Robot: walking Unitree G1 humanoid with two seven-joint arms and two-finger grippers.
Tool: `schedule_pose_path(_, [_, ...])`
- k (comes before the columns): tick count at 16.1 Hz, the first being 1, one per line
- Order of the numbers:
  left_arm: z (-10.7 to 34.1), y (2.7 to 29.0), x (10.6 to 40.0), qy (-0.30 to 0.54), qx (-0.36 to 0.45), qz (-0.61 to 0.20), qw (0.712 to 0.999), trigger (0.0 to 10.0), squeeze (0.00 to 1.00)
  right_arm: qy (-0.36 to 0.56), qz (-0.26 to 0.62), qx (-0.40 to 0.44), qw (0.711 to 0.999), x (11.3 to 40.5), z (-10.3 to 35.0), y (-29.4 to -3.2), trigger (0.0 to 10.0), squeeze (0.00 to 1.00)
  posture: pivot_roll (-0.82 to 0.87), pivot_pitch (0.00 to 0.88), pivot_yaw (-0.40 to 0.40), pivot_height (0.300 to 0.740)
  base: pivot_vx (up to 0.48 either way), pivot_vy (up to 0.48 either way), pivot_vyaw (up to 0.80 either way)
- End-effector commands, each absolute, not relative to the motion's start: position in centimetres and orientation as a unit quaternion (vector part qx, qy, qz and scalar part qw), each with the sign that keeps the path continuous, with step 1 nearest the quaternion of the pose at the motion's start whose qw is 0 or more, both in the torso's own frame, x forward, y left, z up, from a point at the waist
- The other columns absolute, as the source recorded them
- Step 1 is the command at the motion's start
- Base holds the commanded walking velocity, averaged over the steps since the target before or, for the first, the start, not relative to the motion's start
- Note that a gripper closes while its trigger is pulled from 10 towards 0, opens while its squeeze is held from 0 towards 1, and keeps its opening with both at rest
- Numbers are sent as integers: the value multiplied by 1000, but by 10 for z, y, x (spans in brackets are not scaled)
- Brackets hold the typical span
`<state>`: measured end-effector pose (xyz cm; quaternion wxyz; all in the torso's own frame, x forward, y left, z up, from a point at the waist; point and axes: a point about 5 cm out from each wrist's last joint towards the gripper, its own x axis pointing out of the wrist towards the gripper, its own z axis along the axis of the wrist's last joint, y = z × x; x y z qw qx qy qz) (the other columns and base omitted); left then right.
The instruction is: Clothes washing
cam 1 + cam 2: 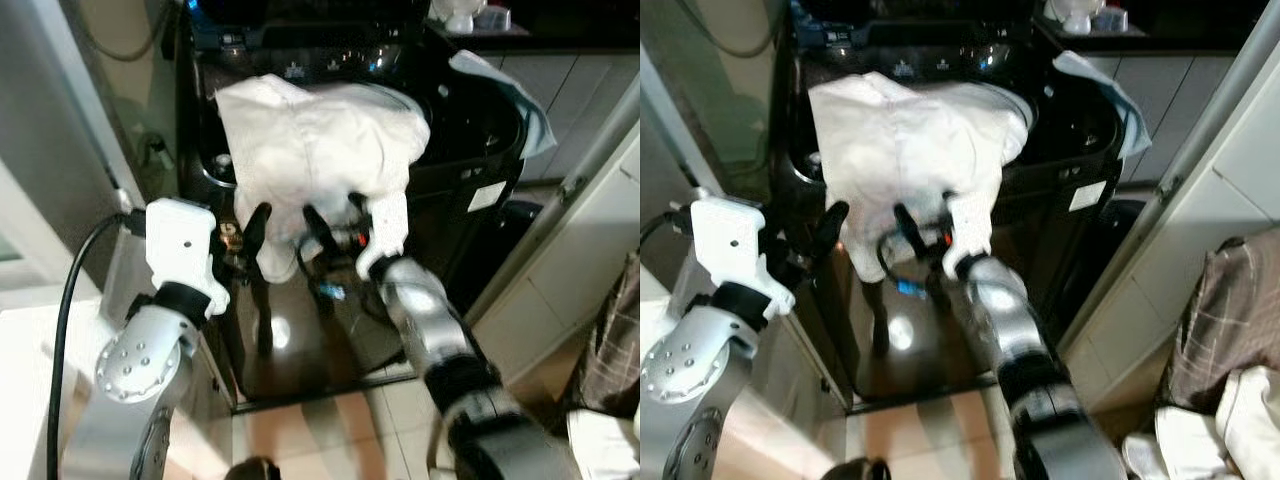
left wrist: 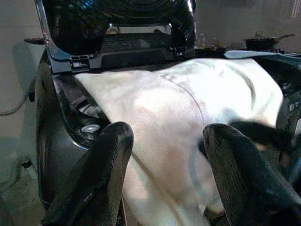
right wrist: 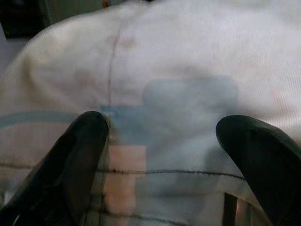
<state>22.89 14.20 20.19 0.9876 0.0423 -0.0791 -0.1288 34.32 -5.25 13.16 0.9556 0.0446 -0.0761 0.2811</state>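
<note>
Left eye view: left gripper (image 1: 245, 240) and right gripper (image 1: 335, 232), fingers spread, press against white cloth (image 1: 315, 150) hanging over the front rim of the black washer (image 1: 470, 130); beyond, cloth drapes into the open tub.

The white cloth (image 1: 318, 150) is covering most of the washing machine (image 1: 460, 150) opening, hiding what is inside. A blurry blue patch is showing through the cloth in the right wrist view.

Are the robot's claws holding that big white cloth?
No. Both the left claw and right claw are open, right at the hanging lower part of the white cloth draped over the washing machine.
</note>
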Motion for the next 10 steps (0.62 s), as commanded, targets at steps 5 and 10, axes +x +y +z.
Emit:
schedule_pose_path(5, [201, 137, 232, -83, 40, -128, 987, 10000, 0, -197, 248, 34, 948, 378, 209, -60, 10000, 0, 100, 30, -26, 740, 0, 0, 0])
schedule_pose_path(10, [200, 135, 247, -94, 49, -129, 986, 10000, 0, -266, 184, 9, 946, 388, 246, -88, 10000, 0, 62, 0, -36, 740, 0, 0, 0])
